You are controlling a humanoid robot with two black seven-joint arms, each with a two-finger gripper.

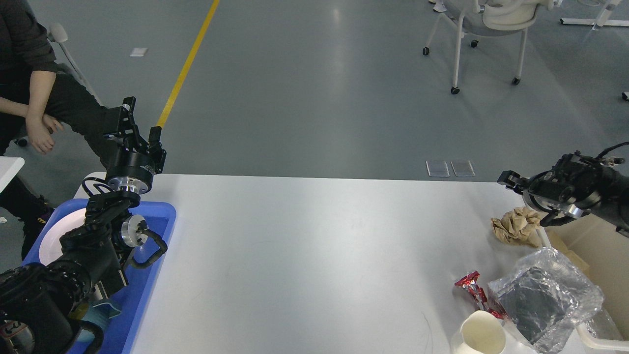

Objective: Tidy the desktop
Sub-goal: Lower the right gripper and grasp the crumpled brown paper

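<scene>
Light: you have bright, even overhead light, cool in tone.
Glare: a soft pale sheen runs down the middle of the table (314, 246); a faint streak shines on the floor (339, 73); the plastic bag (545, 295) glints.
Shadows: weak and soft, close under things.
Dark parts: your left end effector (140, 128) and right end effector (511, 179) read as black, with little detail.
Focus: mostly sharp, with motion blur on your right arm and end effector.

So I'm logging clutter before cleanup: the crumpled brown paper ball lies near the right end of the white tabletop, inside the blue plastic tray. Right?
Not quite. The head view shows the crumpled brown paper ball lying directly on the white tabletop near its right end; the blue plastic tray sits at the left end.
</scene>
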